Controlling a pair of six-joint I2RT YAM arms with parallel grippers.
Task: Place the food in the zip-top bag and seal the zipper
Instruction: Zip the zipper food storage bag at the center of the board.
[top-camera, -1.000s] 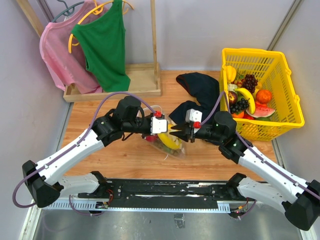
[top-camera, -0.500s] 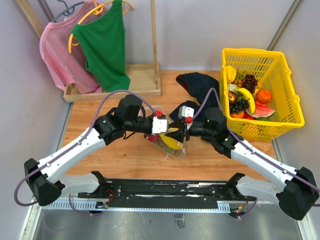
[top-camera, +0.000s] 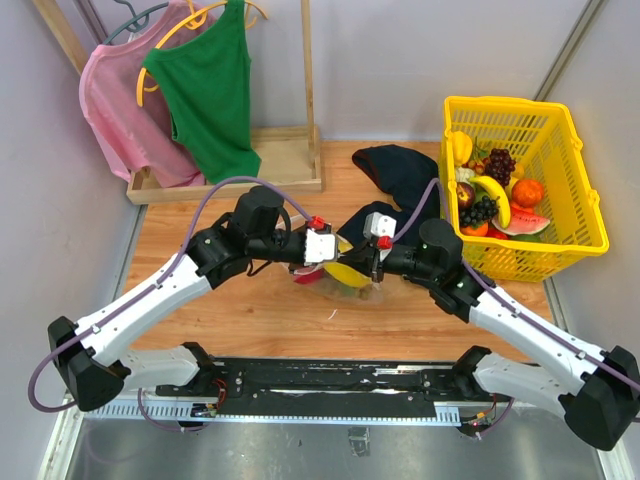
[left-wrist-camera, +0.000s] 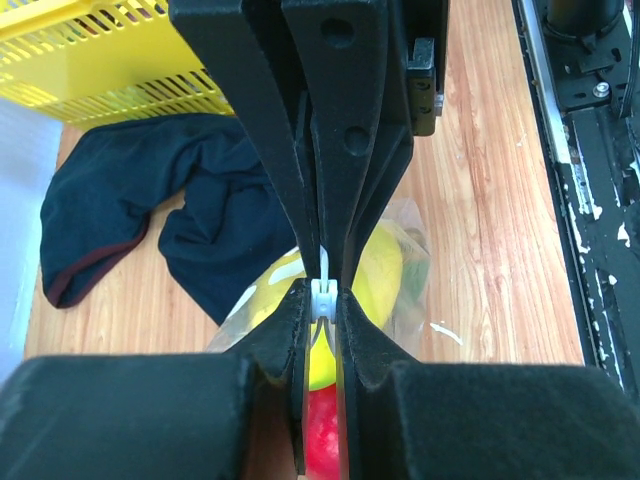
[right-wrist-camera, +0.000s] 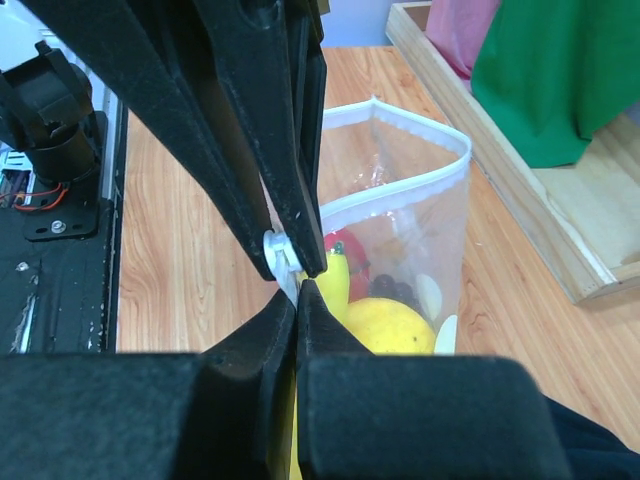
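**A:** Where's the zip-top bag?

**B:** On the middle of the wood-grain bench, just in front of the crumpled navy cloth. It's held between the two arms. The bag is thin, clear, crinkly film. A white ribbed zipper rims the mouth, which gapes in a loop.

**A:** And the claws?

**B:** Both have tapering matte black fingers. The left claw is pinched tight on the zipper strip. The right claw is nipped onto that same strip from the other side.

**A:** What's inside?

**B:** A round, dimpled yellow lemon, a glossy red apple and some dark grapes.

**A:** Any other fruit?

**B:** It's heaped in the yellow plastic lattice basket at the bench's right side, well apart from the bag.
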